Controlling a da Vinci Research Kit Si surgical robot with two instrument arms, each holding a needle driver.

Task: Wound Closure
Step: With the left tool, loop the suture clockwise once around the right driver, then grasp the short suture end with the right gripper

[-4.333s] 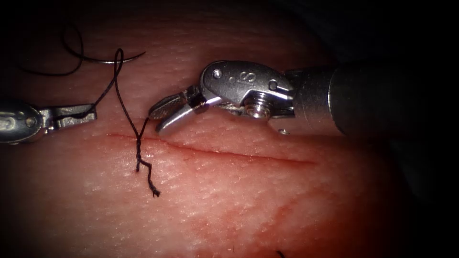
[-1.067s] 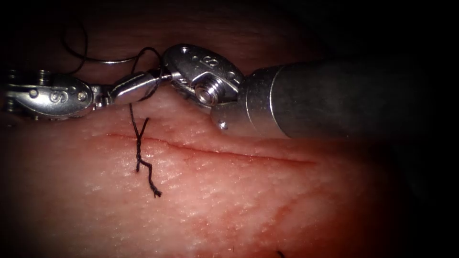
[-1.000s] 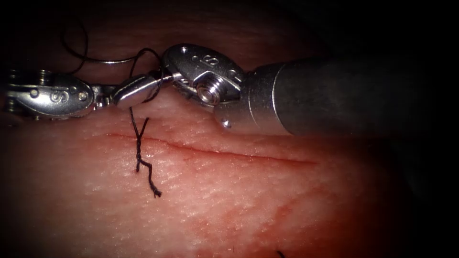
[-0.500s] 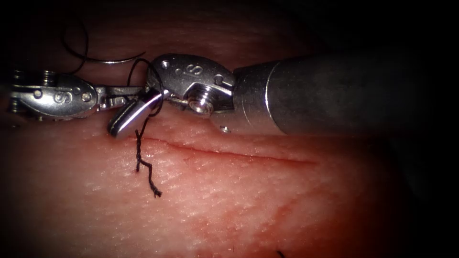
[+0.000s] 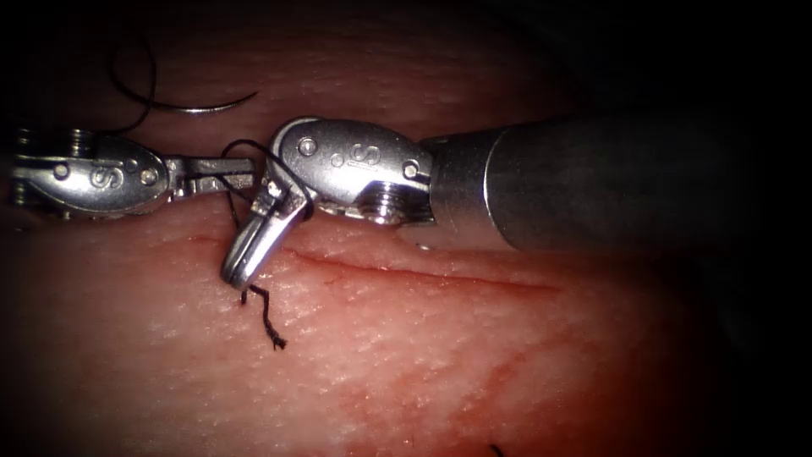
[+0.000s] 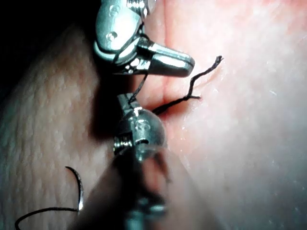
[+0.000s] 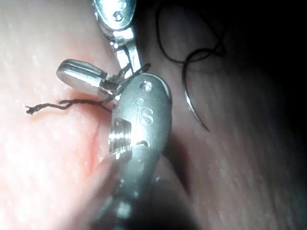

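1. At nine o'clock of the endoscope view, the left end effector (image 5: 237,172) is seen clamped narrow on the thread (image 5: 241,144). The right end effector (image 5: 245,258) is entered from three o'clock, its jaws pressed together and turned toward seven o'clock, with nothing seen between them. A loop of thread is wound round their base. The tip is held over the left end of the cut (image 5: 440,275), just above the short tail (image 5: 266,322) on the tissue (image 5: 423,364). The needle (image 5: 194,108) is left lying free at eleven o'clock, beyond the cut, held by neither tool and not in the tissue.
2. Against the earlier endoscope pictures, the right jaws, once spread and clear of the thread, have been closed, carried over to the left tool and wrapped by the thread. In the last half second they have been swung down toward the tail. A knot throw at this stitch is judged to be under way, not yet tightened.
3. From the left wrist view, the left end effector (image 6: 125,101) is shown gripping the thread (image 6: 139,86). The thread runs up to the closed right end effector (image 6: 180,62). The short tail (image 6: 201,79) is ungrasped and the needle (image 6: 80,189) lies loose.
4. From the right wrist view, the thread (image 7: 136,71) is seen looped at the right end effector (image 7: 72,74). The left end effector (image 7: 132,62) is close beside it, the short tail (image 7: 57,104) free, the needle (image 7: 192,103) well apart.
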